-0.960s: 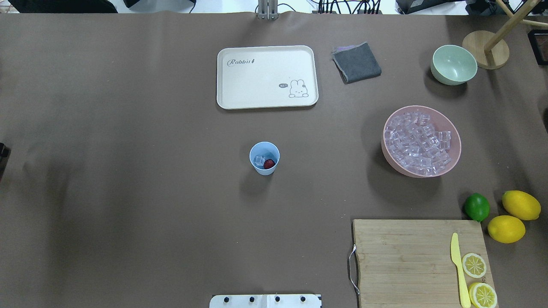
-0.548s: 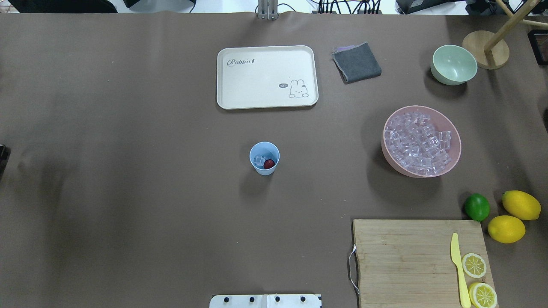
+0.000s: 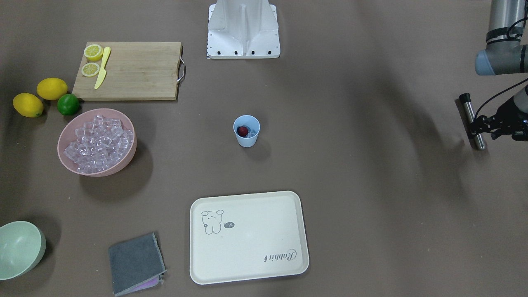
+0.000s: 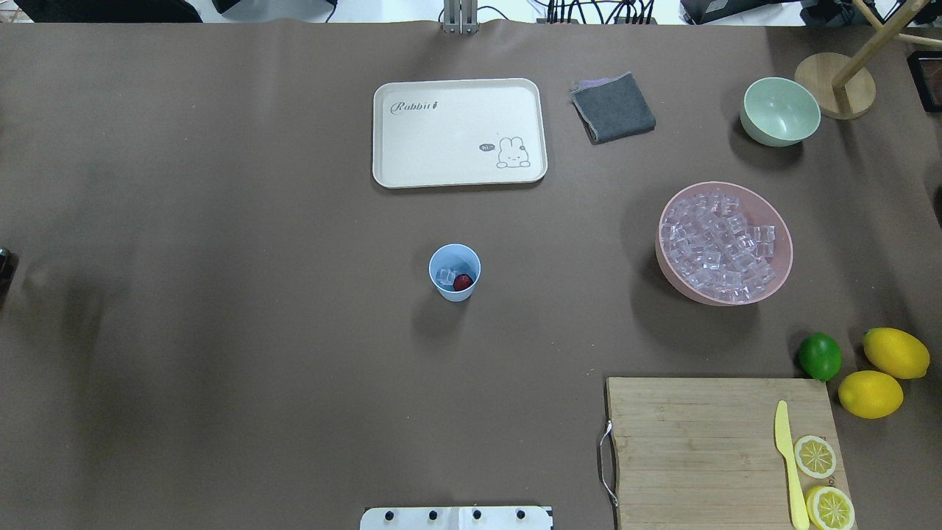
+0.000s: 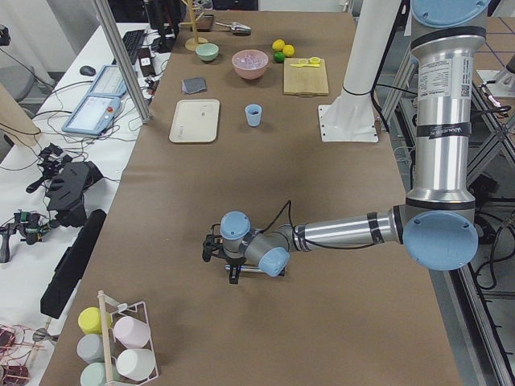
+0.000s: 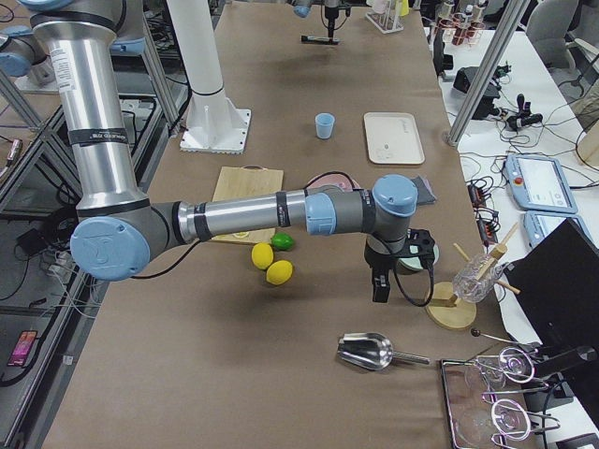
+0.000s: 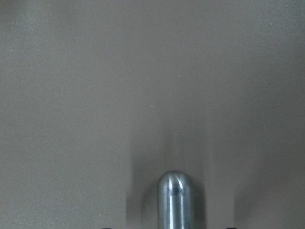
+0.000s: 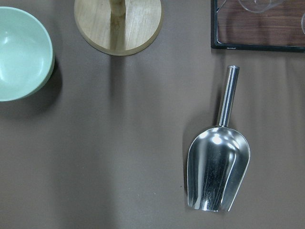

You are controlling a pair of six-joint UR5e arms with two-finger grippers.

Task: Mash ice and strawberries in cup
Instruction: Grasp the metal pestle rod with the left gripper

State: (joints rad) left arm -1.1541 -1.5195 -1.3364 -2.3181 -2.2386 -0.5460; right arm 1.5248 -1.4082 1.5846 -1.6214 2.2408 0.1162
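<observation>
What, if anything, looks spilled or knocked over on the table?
Nothing stands out. The cup stands upright with ice and a strawberry inside. The other ice cubes all sit in the pink bowl, none on the table. The left gripper grips a metal rod far from the cup.

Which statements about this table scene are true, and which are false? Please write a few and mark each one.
1. The pale-blue cup holds a strawberry and ice cubes. True.
2. The pink bowl is empty. False: it is full of ice cubes.
3. The yellow knife lies on the cutting board. True.
4. The left tool grips the metal scoop. False: it is shut on a metal muddler; the metal scoop lies on the table.
</observation>
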